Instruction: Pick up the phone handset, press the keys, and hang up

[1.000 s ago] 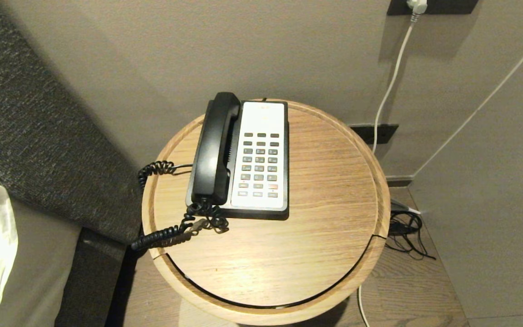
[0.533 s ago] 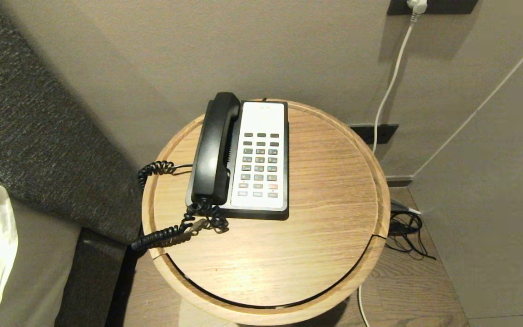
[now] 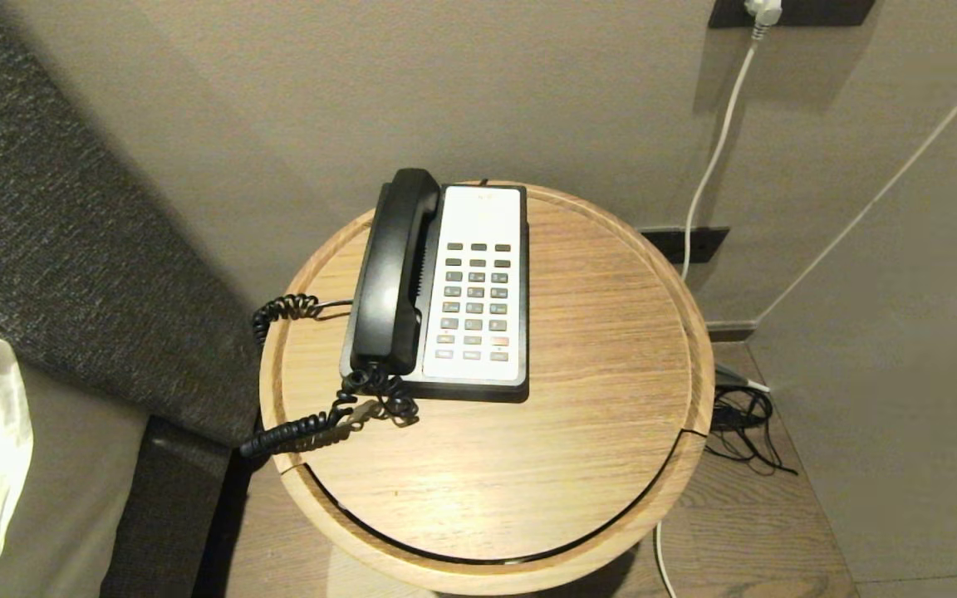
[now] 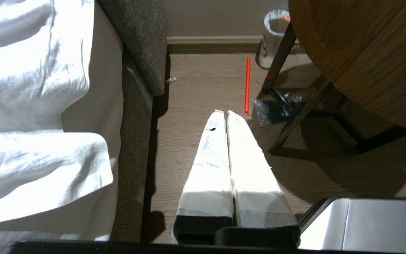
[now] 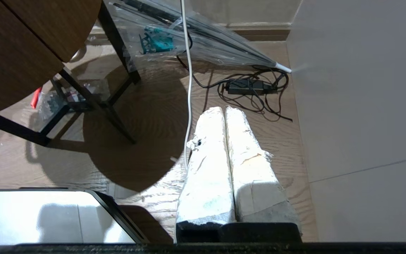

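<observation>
The phone handset (image 3: 395, 270) lies in its cradle on the left side of the phone base (image 3: 445, 378), running from far to near. The keys (image 3: 475, 303) sit just to its right on the white faceplate. The phone stands on the far-left part of a round wooden table (image 3: 578, 399).

Handling, by judgement: the handset looks like rigid moulded plastic, light, with a smooth matte skin that could slip under a weak pinch. The narrower middle span between the two rounded ends appears the best place to grip, across its width. The coiled cord (image 3: 312, 423) leaves the near end and loops off the table's left edge; it will likely pull back as the handset rises, so lift slowly.

Both arms hang low, beside the table and off its top. The left gripper (image 4: 223, 113) points at the floor between the bed and the table legs, fingers pressed together, holding nothing. The right gripper (image 5: 223, 109) points at the floor near a tangle of cables (image 5: 256, 86), fingers likewise together and empty.
</observation>
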Motion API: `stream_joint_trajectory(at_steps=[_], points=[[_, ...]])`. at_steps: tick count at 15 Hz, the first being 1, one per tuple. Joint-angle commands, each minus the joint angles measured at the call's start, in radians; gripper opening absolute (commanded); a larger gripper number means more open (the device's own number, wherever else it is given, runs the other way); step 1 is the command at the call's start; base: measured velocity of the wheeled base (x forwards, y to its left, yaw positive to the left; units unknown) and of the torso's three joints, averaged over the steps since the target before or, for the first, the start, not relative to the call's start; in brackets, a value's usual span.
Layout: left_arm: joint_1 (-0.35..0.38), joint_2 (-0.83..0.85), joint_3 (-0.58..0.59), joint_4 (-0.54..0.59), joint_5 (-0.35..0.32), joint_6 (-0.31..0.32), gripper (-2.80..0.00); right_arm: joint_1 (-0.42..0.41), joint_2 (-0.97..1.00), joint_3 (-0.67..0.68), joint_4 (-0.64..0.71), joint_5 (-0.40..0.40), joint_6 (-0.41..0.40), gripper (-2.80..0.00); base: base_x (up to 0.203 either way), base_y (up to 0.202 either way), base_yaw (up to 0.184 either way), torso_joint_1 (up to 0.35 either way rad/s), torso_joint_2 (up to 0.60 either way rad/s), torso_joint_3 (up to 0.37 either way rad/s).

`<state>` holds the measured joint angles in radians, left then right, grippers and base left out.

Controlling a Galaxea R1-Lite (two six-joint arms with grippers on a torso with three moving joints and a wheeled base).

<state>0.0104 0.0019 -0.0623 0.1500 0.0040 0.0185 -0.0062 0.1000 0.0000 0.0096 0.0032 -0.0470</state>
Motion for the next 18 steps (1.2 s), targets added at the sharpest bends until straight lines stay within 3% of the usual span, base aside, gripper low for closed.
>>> stream_joint_trajectory(at_steps=[1,3,5,7,10,15,17,18], points=[[0.0,0.0,0.001,0.004,-0.002,0.022,-2.8,0.0,0.001,0.0,-0.001,0.002,-0.004,-2.8,0.0,0.0,0.0,0.0,0.0,0.0],[0.0,0.006,-0.017,0.054,-0.025,0.101,-2.8,0.0,0.0,0.0,-0.002,0.0,-0.002,-2.8,0.0,0.0,0.0,0.0,0.0,0.0],[0.0,0.0,-0.021,0.066,-0.024,0.068,-2.8,0.0,0.0,0.0,-0.002,0.0,-0.002,-2.8,0.0,0.0,0.0,0.0,0.0,0.0],[0.0,0.0,-0.02,0.062,-0.031,0.124,-2.8,0.001,0.0,0.0,-0.002,0.001,-0.004,-2.8,0.0,0.0,0.0,0.0,0.0,0.0],[0.0,0.0,-0.019,0.06,-0.026,0.063,-2.8,0.0,0.0,0.0,-0.002,-0.002,0.003,-2.8,0.0,0.0,0.0,0.0,0.0,0.0],[-0.003,0.0,-0.014,0.044,-0.029,0.064,-2.8,0.0,0.0,0.0,-0.002,0.0,0.001,-2.8,0.0,0.0,0.0,0.0,0.0,0.0],[-0.003,0.0,0.017,-0.037,-0.024,0.06,-2.8,0.0,0.0,0.0,-0.002,0.0,0.001,-2.8,0.0,0.0,0.0,0.0,0.0,0.0],[-0.002,0.0,0.053,-0.134,-0.025,0.058,-2.8,0.0,0.0,0.0,-0.002,0.0,0.001,-2.8,0.0,0.0,0.0,0.0,0.0,0.0]])
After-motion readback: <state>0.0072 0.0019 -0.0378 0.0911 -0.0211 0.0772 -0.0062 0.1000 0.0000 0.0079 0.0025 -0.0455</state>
